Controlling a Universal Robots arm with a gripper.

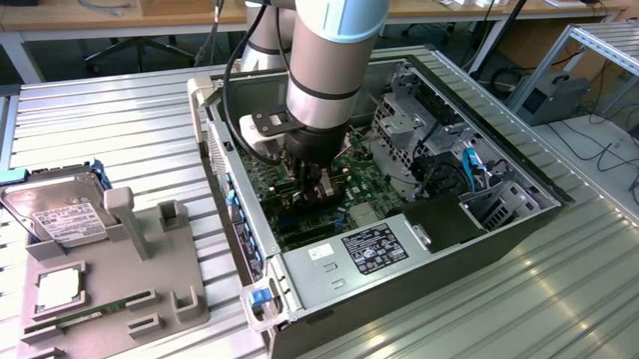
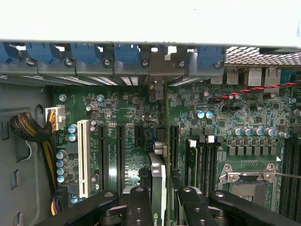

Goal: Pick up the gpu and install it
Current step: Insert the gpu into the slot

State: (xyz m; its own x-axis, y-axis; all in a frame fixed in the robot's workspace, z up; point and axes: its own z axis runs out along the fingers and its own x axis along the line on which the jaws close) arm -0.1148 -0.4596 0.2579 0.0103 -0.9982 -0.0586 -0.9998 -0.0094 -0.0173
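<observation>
My gripper (image 1: 317, 193) is down inside the open computer case (image 1: 519, 213), over the green motherboard (image 1: 355, 168). In the wrist view, the gripper (image 2: 162, 203) is shut on the gpu (image 2: 158, 181). The card is seen edge-on and stands upright between the black fingers (image 2: 139, 207). It sits in line with the black expansion slots (image 2: 120, 155) on the motherboard (image 2: 136, 110). Its silver bracket end (image 2: 160, 66) reaches the case's rear wall among the blue slot clips (image 2: 126, 52). Whether the card is seated in a slot is hidden.
A grey holder (image 1: 150, 299) at the exterior view's left carries a hard drive (image 1: 62, 217), a processor (image 1: 60, 288) and a memory stick (image 1: 85, 318). The power supply (image 1: 370, 250) and drive cage (image 1: 405, 123) crowd the case. The processor socket (image 2: 247, 179) and a white slot (image 2: 83, 157) flank the card.
</observation>
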